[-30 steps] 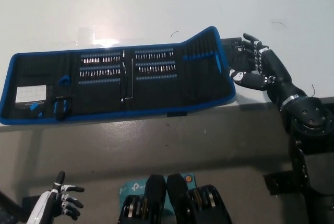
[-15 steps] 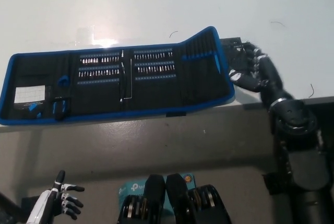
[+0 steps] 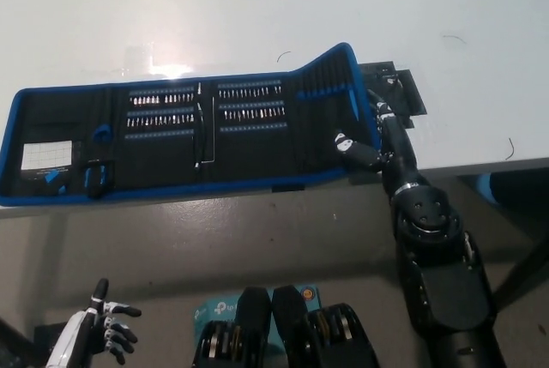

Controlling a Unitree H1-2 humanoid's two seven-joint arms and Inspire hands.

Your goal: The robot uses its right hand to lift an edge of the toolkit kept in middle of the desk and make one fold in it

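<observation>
White surface (image 3: pixel 257 8): my right hand (image 3: pixel 375 132) slid in, fingers (image 3: pixel 352 147) pinching toolkit (image 3: pixel 189 132) right edge; left hand (image 3: pixel 103 329) low, fingers spread.

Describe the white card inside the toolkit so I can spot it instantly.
Start at the long black toolkit with blue trim, open across the white desk. Go to its far left end, away from the right hand. The card is the only pale square there, beside small blue parts.

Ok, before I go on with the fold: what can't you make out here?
- Black right hand, head view: palm and most fingers hidden by the raised end of the blue-edged black fabric toolkit; grip unclear.
- White left hand: cut off by the bottom edge.
- Bits in the toolkit: too small to identify.
</observation>
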